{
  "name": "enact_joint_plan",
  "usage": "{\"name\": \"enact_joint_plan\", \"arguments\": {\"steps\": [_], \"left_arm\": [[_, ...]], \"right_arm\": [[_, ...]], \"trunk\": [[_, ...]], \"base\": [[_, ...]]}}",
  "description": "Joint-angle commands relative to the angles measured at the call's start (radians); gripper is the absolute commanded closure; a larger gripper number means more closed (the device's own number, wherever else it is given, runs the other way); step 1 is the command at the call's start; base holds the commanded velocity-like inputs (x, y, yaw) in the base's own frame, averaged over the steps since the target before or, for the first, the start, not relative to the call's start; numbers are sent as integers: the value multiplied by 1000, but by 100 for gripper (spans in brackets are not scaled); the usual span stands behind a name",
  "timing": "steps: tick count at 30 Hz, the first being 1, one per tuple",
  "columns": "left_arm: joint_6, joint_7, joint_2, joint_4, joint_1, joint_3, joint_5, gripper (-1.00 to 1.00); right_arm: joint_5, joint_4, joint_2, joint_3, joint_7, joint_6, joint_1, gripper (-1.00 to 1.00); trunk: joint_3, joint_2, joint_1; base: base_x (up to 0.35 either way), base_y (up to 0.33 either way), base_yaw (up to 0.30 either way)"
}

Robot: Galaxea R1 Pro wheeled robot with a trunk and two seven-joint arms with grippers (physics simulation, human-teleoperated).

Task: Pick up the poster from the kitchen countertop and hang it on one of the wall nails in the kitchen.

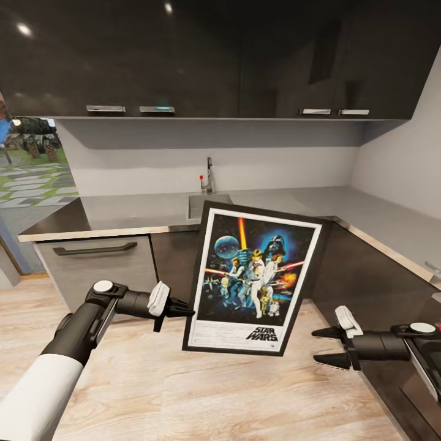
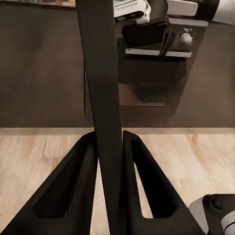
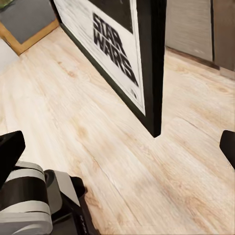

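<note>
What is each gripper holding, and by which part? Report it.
The left gripper is shut on the poster, pinching its frame's side edge near the lower corner. The right gripper is open and holds nothing.

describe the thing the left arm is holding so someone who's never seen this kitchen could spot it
In front of the grey L-shaped kitchen countertop with its steel sink, the left gripper pinches the left edge of a thin black-framed poster, held tilted above the wooden floor. Its white border, space artwork and "STAR WARS" lettering set it apart.

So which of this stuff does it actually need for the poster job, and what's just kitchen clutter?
Needed:
poster, clamped in the left gripper
kitchen countertop, where it came from

Just there:
sink and tap
upper cabinets
right gripper, jaws open, holding nothing
</note>
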Motion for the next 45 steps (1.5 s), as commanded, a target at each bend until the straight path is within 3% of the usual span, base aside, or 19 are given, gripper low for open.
{"name": "enact_joint_plan", "arguments": {"steps": [1, 3, 6, 10, 14, 25, 31, 45], "left_arm": [[7, -4, 0, -3, -1, -1, -3, 100], [7, -4, 0, -4, -1, 0, -3, 100], [7, -4, 2, -6, -1, 0, 14, 100], [6, -4, 2, -6, -1, -1, 57, 100], [5, -4, 2, -7, -1, -1, 72, 100], [7, -4, 2, -7, -1, -1, 76, 100], [8, -4, 2, -7, -1, -1, 76, 100], [10, -4, 2, -6, -1, -4, 76, 100]], "right_arm": [[-33, 4, -5, -2, 4, 11, -4, -100], [-59, 13, -10, -2, 4, 11, -11, -100], [-98, 97, -40, -1, 4, 10, -58, -100], [-109, 154, -49, 2, 4, 8, -89, -100], [-112, 169, -50, 4, 4, 5, -98, -100], [-113, 171, -45, 13, 3, 1, -100, -100], [-113, 169, -42, 59, 4, -81, -102, -100], [-114, 165, -40, 69, 4, -118, -103, -100]], "trunk": [[-1, -1, 0], [-1, -1, 0], [-1, -1, 0], [-1, -1, 0], [-1, -1, 0], [-1, -1, 0], [-1, -1, 0], [-1, -1, 0]], "base": [[0, 0, 0], [0, 0, 0], [0, 0, 0], [0, 0, 0], [0, 0, 0], [0, 0, 0], [0, 0, 0], [0, 0, 0]]}}
